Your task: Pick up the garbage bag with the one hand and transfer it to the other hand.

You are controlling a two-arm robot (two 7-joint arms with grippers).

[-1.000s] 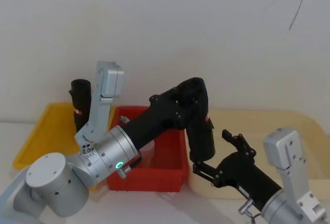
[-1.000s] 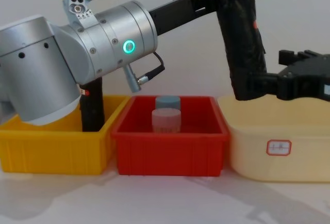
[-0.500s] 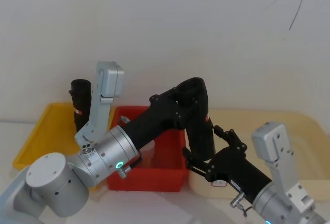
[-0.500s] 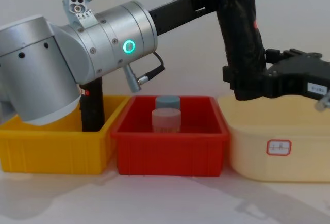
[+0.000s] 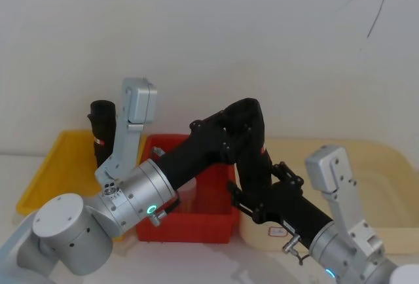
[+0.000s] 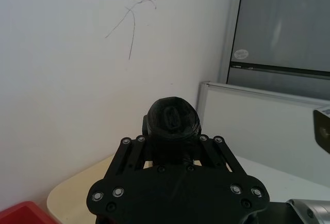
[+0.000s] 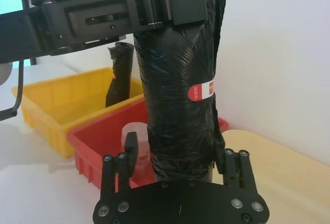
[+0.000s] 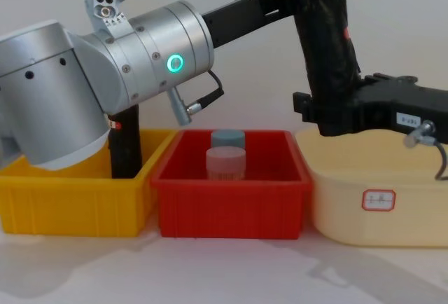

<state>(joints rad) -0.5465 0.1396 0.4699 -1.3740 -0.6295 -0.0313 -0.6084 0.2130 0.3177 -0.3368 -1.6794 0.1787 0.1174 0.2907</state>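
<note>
The garbage bag (image 5: 254, 166) is a black roll with a red-and-white label. It hangs upright above the gap between the red bin and the cream tray. My left gripper (image 5: 243, 122) is shut on its upper end (image 8: 329, 59). My right gripper (image 5: 258, 195) is at the roll's lower end. In the right wrist view its fingers (image 7: 129, 152) stand on both sides of the roll (image 7: 180, 79) with small gaps, so it is open. The left wrist view looks along the roll's top end (image 6: 172, 118).
A look-alike black roll (image 8: 124, 146) stands in the yellow bin (image 8: 70, 206) at the left. The red bin (image 8: 231, 206) holds a pink jar (image 8: 226, 164) and a blue-capped jar (image 8: 227, 138). The cream tray (image 8: 378, 178) lies at the right, under my right arm.
My right gripper has moved left to the held roll, and its fingers now straddle the lower end. The left arm and the roll have stayed still.
</note>
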